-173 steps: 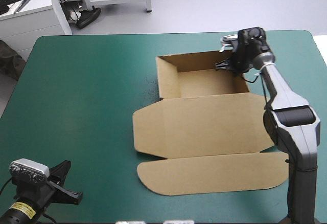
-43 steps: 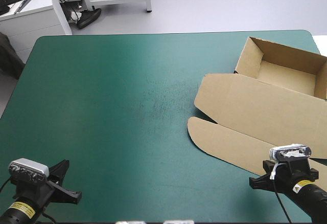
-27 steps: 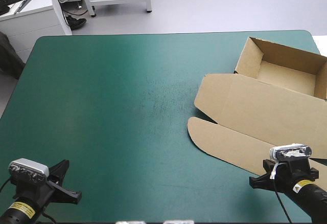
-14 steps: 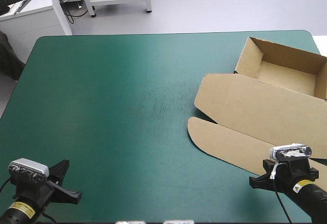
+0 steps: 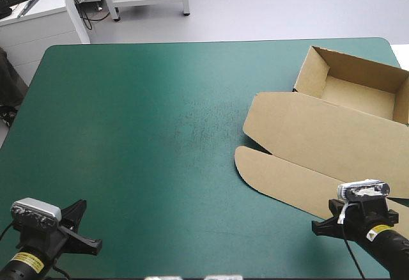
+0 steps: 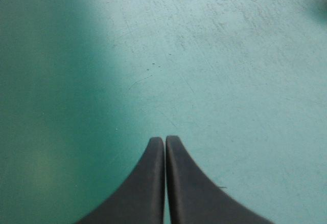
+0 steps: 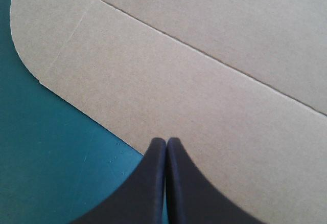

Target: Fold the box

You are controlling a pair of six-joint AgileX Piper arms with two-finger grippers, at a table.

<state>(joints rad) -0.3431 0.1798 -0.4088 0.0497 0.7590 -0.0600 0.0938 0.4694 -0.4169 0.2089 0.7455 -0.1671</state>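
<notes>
Brown box [image 5: 323,130] an open tray at far right, lid [image 7: 168,81] flat nearward, left gripper [image 6: 164,141] pinched together over teal-green cover [image 5: 140,133], right gripper [image 7: 166,141] together above the lid's near edge

Plain brown box [image 5: 319,133], teal-green cover [image 5: 128,133], faint dark specks, possibly scuffs

In the high view the brown box [image 5: 319,139] runs past the picture's right side, so its tray's right wall and the lid's right end are cut away. The flap's near corner is hidden behind the right arm [image 5: 377,236]. The right wrist view crops the box to lid and rounded flap. The right end effector [image 7: 166,143] does not touch the board. Around the left end effector [image 6: 164,141], the bench [image 6: 230,55] shows no edge.
</notes>
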